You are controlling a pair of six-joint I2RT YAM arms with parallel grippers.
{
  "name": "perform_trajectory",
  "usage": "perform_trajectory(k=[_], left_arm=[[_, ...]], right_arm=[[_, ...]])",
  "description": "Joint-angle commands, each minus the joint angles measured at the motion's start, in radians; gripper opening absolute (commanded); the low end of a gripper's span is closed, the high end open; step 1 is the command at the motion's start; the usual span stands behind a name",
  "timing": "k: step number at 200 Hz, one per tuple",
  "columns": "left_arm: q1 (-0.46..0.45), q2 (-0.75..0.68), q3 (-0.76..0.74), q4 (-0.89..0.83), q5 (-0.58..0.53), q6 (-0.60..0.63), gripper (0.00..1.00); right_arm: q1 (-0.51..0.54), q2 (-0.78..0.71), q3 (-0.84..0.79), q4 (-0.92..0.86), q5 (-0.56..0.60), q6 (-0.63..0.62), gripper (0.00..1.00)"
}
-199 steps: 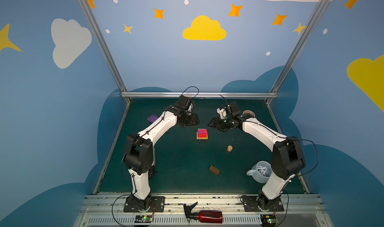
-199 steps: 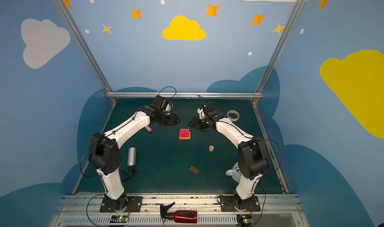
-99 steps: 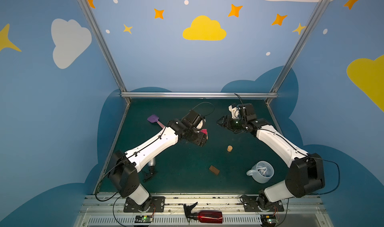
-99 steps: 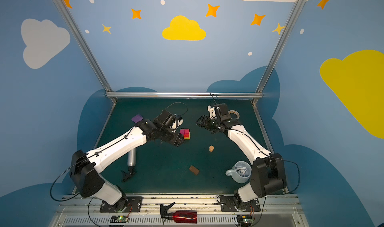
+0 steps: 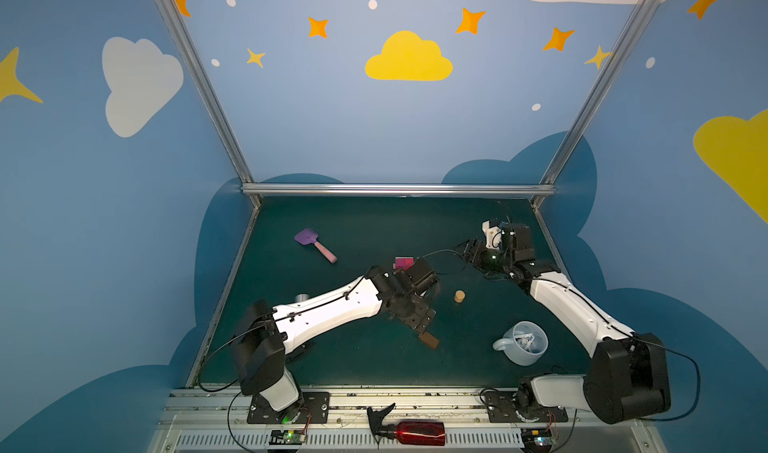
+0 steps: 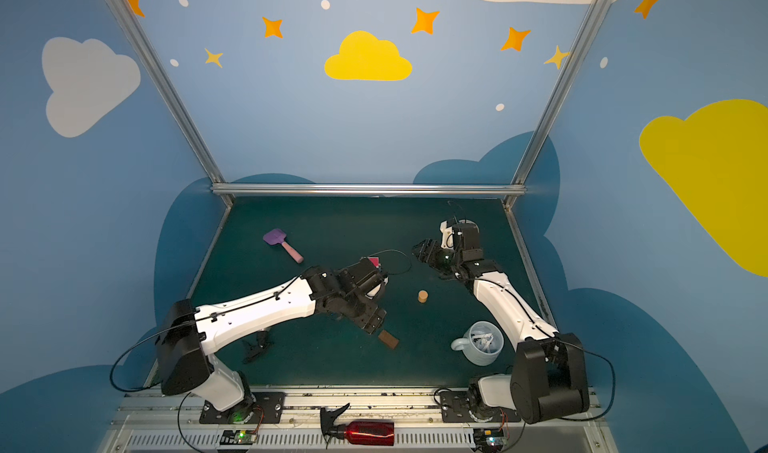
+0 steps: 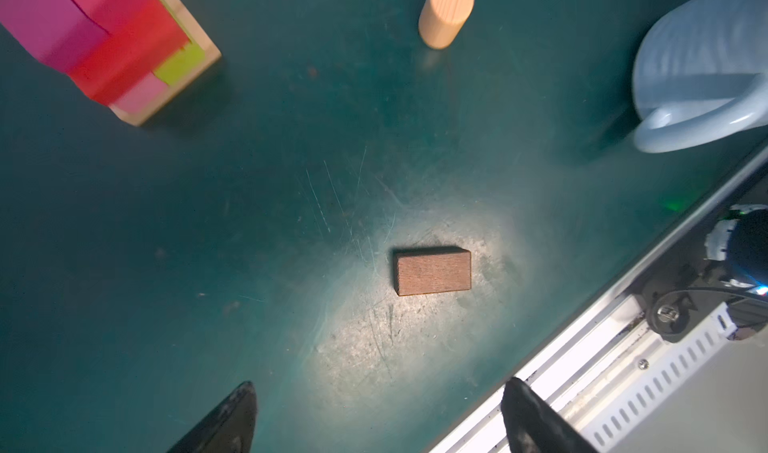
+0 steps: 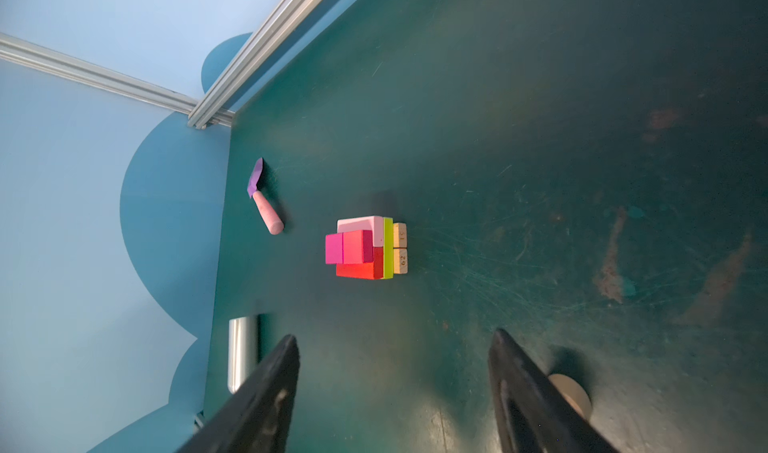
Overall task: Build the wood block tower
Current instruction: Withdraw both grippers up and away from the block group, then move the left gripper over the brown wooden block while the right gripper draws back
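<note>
Moved: left gripper [image 7: 380,388], from beside the tower [image 8: 365,247] to just by the brown block [image 7: 433,271]; jaws wide, empty. Also right gripper [image 8: 395,336], drawn back; wide, empty.

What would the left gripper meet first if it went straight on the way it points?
Probably the brown wood block, lying flat on the mat ahead of the open left gripper; depth is unclear.
</note>
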Motion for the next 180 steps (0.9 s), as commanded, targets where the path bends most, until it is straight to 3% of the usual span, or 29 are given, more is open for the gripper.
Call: perform_trajectory(k=[1, 94, 145, 180], left_arm=[[-0.019, 0.045, -0.002, 0.004, -0.019, -0.051, 0.92], [-0.133, 0.232, 0.108, -0.06, -0.11, -0.122, 0.97], [-0.16, 0.296, 0.151, -0.071, -0.125, -0.141, 0.98], [-0.167, 0.326, 0.156, -0.078, -0.198, -0.197, 0.96]], right_arm=[[-0.012, -0.036, -0.037, 0.062, -0.01, 0.019, 0.73], [-0.079, -0.096, -0.098, 0.082, -0.046, 0.018, 0.73], [-0.118, -0.119, -0.125, 0.089, -0.068, 0.023, 0.73], [-0.127, -0.118, -0.136, 0.1, -0.072, 0.027, 0.73]])
